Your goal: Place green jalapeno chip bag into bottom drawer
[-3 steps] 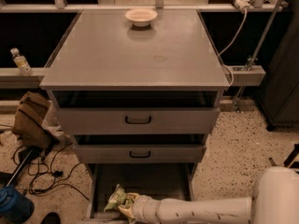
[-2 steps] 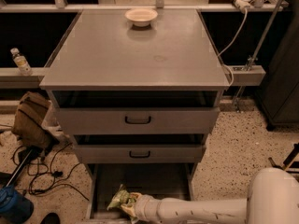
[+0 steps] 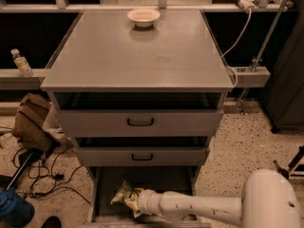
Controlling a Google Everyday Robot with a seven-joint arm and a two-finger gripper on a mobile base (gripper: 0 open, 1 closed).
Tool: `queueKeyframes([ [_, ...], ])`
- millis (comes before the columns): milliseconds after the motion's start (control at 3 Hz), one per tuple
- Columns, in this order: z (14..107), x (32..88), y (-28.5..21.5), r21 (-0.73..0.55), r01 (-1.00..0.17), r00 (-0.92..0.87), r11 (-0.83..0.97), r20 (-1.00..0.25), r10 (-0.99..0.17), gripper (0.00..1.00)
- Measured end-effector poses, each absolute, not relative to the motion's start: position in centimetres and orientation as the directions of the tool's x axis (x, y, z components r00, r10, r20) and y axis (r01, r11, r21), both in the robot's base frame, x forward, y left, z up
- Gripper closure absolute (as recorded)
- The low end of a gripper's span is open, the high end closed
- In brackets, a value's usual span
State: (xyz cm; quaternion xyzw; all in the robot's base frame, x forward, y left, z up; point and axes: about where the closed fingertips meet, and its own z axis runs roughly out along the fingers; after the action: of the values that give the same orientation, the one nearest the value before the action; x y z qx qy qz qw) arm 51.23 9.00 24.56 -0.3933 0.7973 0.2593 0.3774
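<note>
The green jalapeno chip bag (image 3: 123, 193) is a crumpled green foil bag with pale print, low inside the open bottom drawer (image 3: 156, 179), at its left side. My white arm reaches in from the lower right, and my gripper (image 3: 134, 199) sits right at the bag, its end hidden against the foil. The bag looks held at the arm's tip just above or on the dark drawer floor. The two drawers above, with black handles, are slightly open.
A white bowl (image 3: 143, 16) stands at the back of the grey cabinet top (image 3: 137, 51). A brown bag (image 3: 32, 122), cables and a blue object (image 3: 14, 209) lie on the floor to the left. A plastic bottle (image 3: 21, 62) stands on the left ledge.
My arm has slid lower and deeper into the bottom drawer, carrying the green bag with it.
</note>
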Motion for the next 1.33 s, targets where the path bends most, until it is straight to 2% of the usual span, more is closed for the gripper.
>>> queueKeyframes([
  [667, 21.3, 50.2, 6.9, 0.206, -0.765, -0.495, 0.61, -0.794, -0.353, 1.0],
  [1333, 20.3, 52.0, 6.6, 0.212, -0.741, -0.507, 0.637, -0.799, -0.324, 1.0],
])
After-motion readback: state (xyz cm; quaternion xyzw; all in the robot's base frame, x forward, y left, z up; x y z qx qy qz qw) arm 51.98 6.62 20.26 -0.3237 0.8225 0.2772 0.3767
